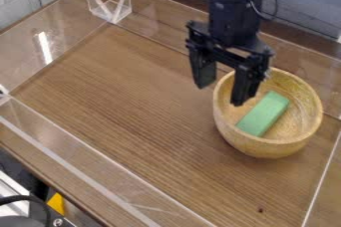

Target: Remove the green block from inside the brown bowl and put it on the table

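The green block (265, 114) lies flat inside the brown bowl (301, 94), tilted along the bowl's floor. The bowl stands on the table (134, 112) at the right. My black gripper (224, 80) hangs over the bowl's left rim, open, its two fingers spread wide. One finger (201, 68) is outside the bowl to the left; the other finger (248, 84) reaches down over the bowl's inside, just left of the block. Nothing is between the fingers.
Low clear acrylic walls (80, 161) edge the tabletop on the left and front. A small clear acrylic stand (110, 5) sits at the back left corner.
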### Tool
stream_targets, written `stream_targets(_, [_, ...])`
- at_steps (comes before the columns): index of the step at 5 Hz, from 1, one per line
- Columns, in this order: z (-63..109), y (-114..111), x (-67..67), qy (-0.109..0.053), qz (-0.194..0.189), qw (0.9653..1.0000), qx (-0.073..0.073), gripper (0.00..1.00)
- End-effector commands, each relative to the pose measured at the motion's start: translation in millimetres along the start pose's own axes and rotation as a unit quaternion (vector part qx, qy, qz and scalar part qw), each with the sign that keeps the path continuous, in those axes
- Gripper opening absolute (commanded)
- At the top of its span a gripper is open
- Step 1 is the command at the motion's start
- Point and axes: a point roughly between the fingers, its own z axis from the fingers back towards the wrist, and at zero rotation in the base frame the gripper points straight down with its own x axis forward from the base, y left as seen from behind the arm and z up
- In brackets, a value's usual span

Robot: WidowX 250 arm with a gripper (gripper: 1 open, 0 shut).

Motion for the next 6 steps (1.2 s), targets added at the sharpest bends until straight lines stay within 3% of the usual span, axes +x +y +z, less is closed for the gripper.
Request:
stream_targets(1, [5.0, -3, 6.1, -0.018, -0.017, 0.9997, 0.005, 1.00])
stream_targets(2, [5.3, -2, 7.8, -0.021, -0.024, 0.9995, 0.007, 1.00])
stream_targets(4, [-10.4, 1, 14.4, -0.028, -0.020, 0.9994, 0.009, 1.00])
stream_targets(5, [-18.6, -9, 20.6, -0.031, -0.014, 0.9994, 0.009, 1.00])
stream_targets(6, [-26.9, -16, 27.5, -0.026, -0.057, 0.9980, 0.011, 1.00])
